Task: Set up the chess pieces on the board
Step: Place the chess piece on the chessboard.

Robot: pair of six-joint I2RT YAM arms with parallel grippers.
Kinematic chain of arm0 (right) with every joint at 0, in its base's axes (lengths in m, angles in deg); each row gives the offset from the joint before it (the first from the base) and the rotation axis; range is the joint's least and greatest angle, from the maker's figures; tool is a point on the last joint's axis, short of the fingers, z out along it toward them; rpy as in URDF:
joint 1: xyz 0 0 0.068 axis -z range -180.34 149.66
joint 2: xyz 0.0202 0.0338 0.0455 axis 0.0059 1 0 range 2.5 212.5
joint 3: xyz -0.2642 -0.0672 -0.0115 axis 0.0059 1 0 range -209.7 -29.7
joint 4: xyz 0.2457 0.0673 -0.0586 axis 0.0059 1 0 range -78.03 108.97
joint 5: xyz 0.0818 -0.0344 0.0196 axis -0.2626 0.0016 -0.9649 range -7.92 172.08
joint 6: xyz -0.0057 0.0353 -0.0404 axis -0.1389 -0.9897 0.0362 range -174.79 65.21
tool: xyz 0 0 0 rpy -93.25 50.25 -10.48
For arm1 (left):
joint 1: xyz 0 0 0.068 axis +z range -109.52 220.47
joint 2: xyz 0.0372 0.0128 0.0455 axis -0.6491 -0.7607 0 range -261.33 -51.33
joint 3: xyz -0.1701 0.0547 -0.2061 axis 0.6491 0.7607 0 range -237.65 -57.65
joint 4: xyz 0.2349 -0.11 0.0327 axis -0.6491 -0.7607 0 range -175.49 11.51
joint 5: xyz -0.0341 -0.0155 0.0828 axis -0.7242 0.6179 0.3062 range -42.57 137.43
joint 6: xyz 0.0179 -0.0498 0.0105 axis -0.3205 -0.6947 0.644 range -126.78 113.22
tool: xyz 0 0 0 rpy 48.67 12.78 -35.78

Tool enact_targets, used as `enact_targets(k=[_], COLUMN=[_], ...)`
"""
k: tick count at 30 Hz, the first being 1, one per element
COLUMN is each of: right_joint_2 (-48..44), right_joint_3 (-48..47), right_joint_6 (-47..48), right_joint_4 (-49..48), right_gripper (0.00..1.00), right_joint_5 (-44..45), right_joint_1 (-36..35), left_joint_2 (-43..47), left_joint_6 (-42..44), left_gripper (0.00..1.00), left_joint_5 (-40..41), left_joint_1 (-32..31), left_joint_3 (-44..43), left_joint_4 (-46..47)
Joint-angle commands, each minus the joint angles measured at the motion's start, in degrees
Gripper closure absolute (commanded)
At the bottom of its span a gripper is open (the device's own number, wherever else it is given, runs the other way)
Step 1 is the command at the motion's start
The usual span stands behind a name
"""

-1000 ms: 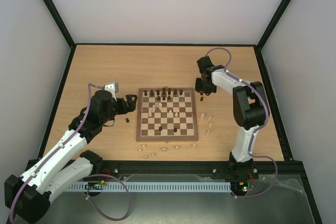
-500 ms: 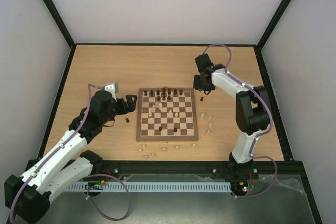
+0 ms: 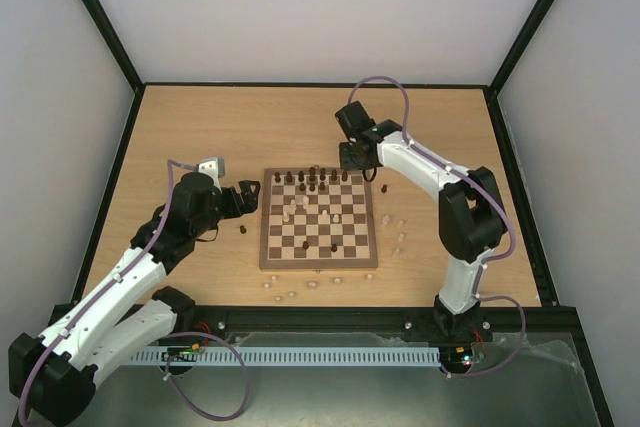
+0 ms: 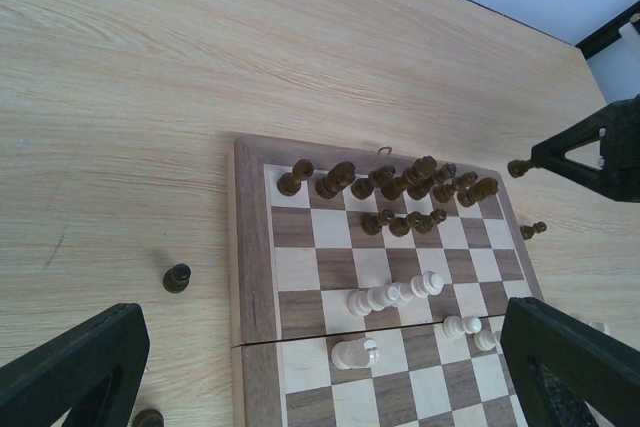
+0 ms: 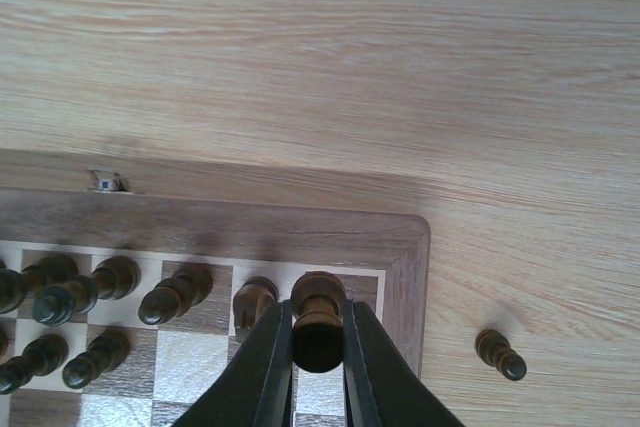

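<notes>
Right gripper (image 5: pixel 318 319) pinches one dark chess piece (image 5: pixel 318 292) upright, a corner square of the board (image 5: pixel 250 232) directly beneath and the dark back rank (image 5: pixel 110 282) just left of it, apparently for a straight drop; left gripper (image 3: pixel 250 197) gapes empty.

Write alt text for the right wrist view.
The right gripper is shut on a dark chess piece over a corner square of the board, beside a row of dark pieces. A lone dark piece sits on the table nearby.
</notes>
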Motion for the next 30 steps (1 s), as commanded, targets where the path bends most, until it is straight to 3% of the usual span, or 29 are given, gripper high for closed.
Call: enact_targets(k=[1, 30], right_joint_2=[2.5, 4.8], right_joint_3=[-1.4, 2.8], right_joint_6=[-0.5, -0.3], right_joint_4=[4.4, 2.9], right_gripper=[0.91, 0.91], right_joint_5=[2.3, 0.3], right_joint_1=[-0.6, -0.9], left_joint_2=[0.1, 0.1], left_joint_6=[-0.3, -0.9], left_gripper=[0.01, 0.01], left_joint_5=[0.9, 1.3], left_joint_1=[-0.2, -0.2], left_joint_3=[0.1, 1.4], left_joint_4=[-0.3, 0.6])
